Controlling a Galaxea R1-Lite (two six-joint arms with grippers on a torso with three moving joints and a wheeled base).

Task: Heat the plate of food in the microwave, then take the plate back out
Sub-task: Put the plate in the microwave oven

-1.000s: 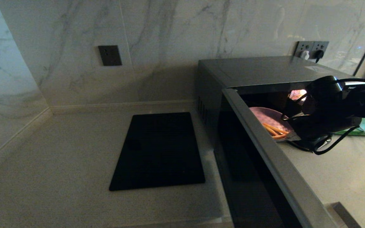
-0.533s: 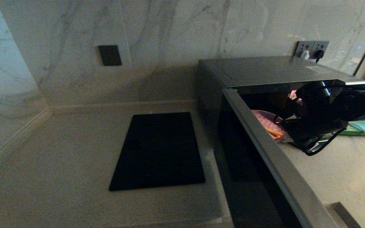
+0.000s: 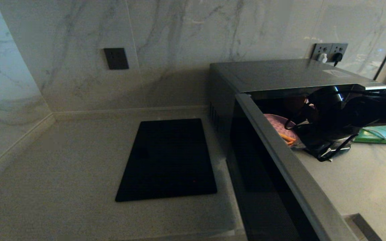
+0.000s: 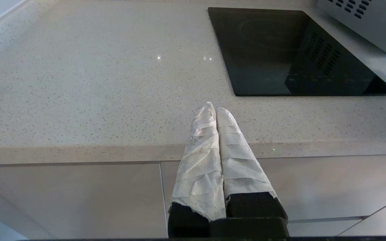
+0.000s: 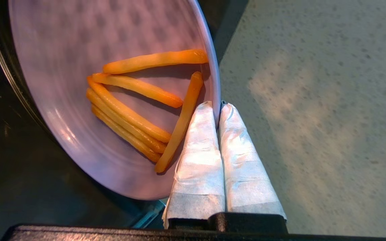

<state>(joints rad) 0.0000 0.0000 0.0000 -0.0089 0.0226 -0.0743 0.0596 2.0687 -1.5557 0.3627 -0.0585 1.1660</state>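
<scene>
Right gripper [image 5: 217, 110] at frame right in head view, fingers pinched on plate rim. Left gripper [image 4: 215, 110] parked low, wrapped fingers pressed together.

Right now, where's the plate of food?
In the head view the plate of food is right of centre, at the mouth of the open microwave, its rim pinched by the right gripper.

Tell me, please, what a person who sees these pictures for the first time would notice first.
First, the lavender plate of food with its orange sticks, its rim pinched in the right claw at the mouth of the microwave, whose door stands open. Next, the black cooktop panel set in the counter, left of the microwave.
</scene>
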